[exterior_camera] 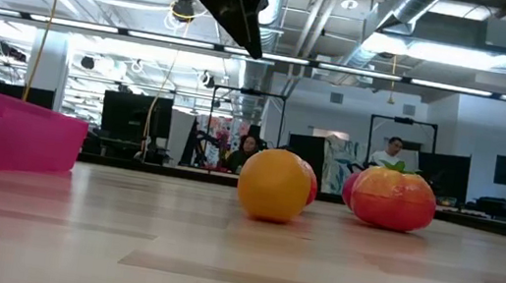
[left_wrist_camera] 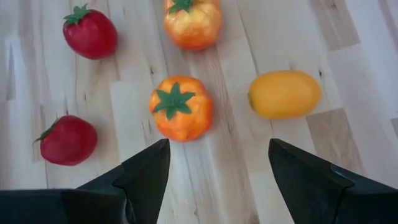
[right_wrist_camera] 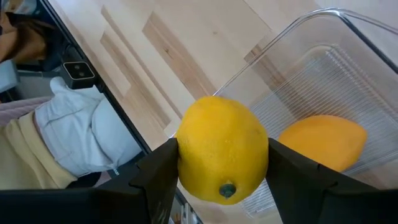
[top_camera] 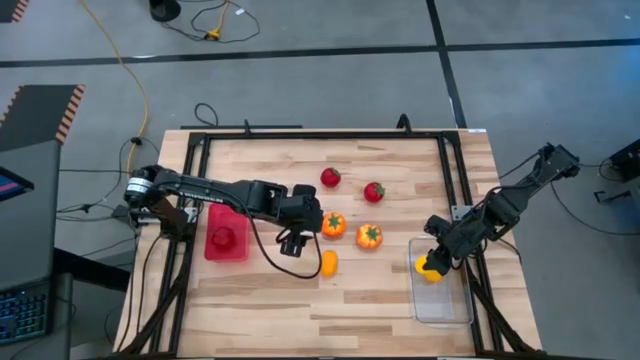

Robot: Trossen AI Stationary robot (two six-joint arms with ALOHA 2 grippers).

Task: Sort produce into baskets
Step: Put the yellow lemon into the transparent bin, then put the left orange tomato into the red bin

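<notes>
My right gripper [top_camera: 433,264] hangs over the far end of the clear bin [top_camera: 462,310], at its rim on the table's right side, and its fingers [right_wrist_camera: 155,177] clasp a yellow lemon [right_wrist_camera: 222,148] on both flanks. Under it, inside the bin, lies an orange oval piece [right_wrist_camera: 323,142]; the ribbed bin floor beyond that piece is bare. The bin's rounded corner rim [right_wrist_camera: 292,28] sits just past the lemon, with plain wood on the other side of it. The bin stands close to the table's right edge and the dark frame rail there. My left gripper [top_camera: 293,243] is near the table's middle, raised off the wood, jaws apart and holding nothing; in the left wrist view both fingers [left_wrist_camera: 146,174] frame open tabletop. Just ahead of them sits an orange tomato with a green top [left_wrist_camera: 181,107], touching neither finger. Beside it, apart, lies a yellow-orange oval [left_wrist_camera: 285,94]. A second orange tomato [left_wrist_camera: 193,22] is farther on, and two red pieces [left_wrist_camera: 90,32] [left_wrist_camera: 67,139] lie off to the side; all five are separated by bare wood. The red bin [top_camera: 226,233] sits just beside my left forearm, toward the table's left edge, with a red piece [top_camera: 224,238] inside. The front strip of the table, between the red bin and the clear bin, shows only bare boards in the high view.
</notes>
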